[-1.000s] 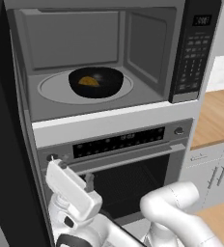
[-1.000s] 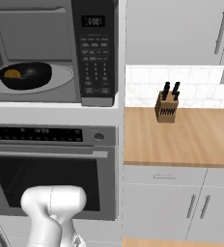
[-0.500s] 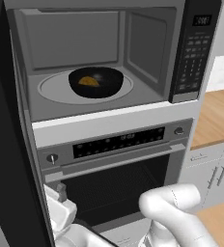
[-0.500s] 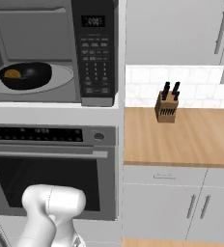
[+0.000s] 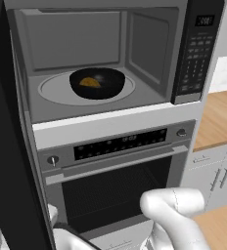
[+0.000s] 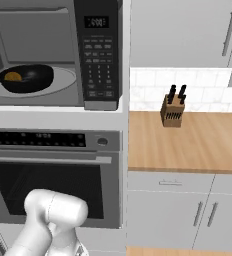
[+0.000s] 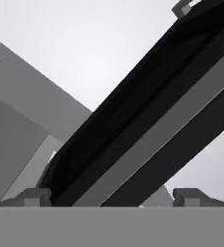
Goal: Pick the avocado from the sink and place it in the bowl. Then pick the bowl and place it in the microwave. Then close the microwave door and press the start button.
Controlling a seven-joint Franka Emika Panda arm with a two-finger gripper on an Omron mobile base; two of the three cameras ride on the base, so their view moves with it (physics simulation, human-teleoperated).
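The microwave door (image 5: 8, 146) stands open at the far left of the left base view, seen as a dark panel. To its right, the microwave (image 5: 101, 63) cavity is exposed. The bowl (image 5: 97, 83) rests on the round turntable, and the avocado (image 5: 90, 82) lies inside the bowl. The keypad panel (image 5: 196, 49) closes off the right side, with the oven (image 5: 115, 180) directly below.

The right base view adds what the left base view cuts off: a wooden counter (image 6: 188, 142) to the right of the oven, carrying a knife block (image 6: 172, 111) near the tiled wall.

In the hand view, the gripper (image 7: 111, 198) has its fingertips (image 7: 34, 197) set wide apart, holding nothing. A dark panel edge with a grey band crosses this view diagonally, close to the camera.
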